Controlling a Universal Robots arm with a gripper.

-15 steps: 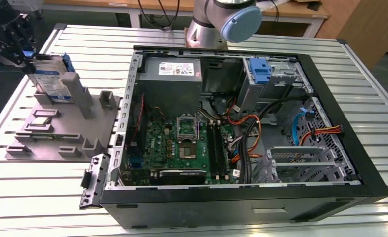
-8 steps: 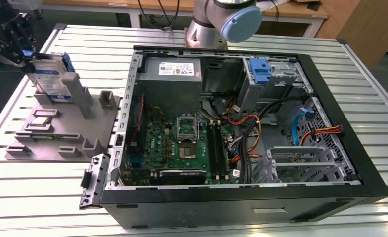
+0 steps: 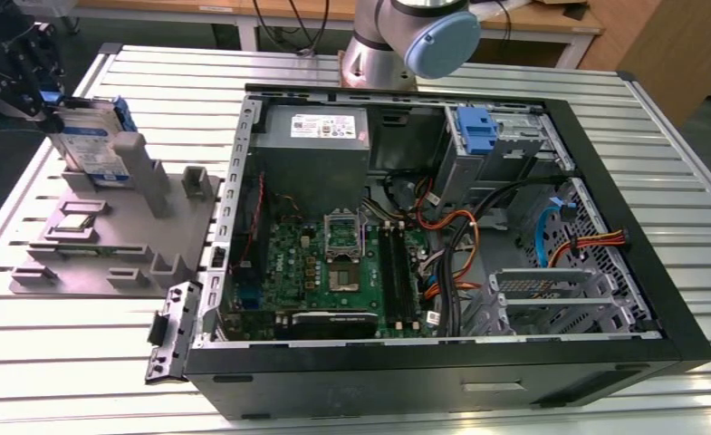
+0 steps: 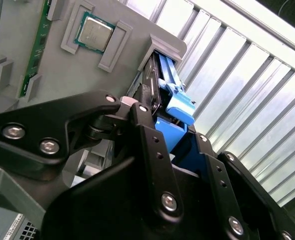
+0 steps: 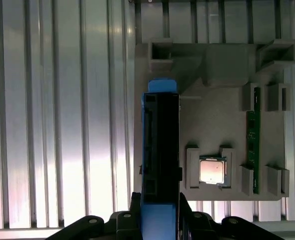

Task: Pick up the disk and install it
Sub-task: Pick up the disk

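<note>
As its two fingers (image 4: 147, 140) press the blue carrier from both sides, the single gripper (image 5: 160, 200) clasps the one disk (image 5: 160, 145), which stands on edge in a slot of the one grey fixture (image 5: 212, 115) at the exterior view's far left. One processor chip (image 5: 211, 171) and one memory stick (image 5: 252, 140) sit on that fixture nearby. One open computer case (image 3: 452, 372) lies to the exterior view's right.

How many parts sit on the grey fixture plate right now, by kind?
Flat silver hard drive in a blue plastic carrier, standing on edge: 1
Square silver processor chip: 1
Narrow green memory stick: 1
Total on the grey plastic fixture plate: 3
</note>
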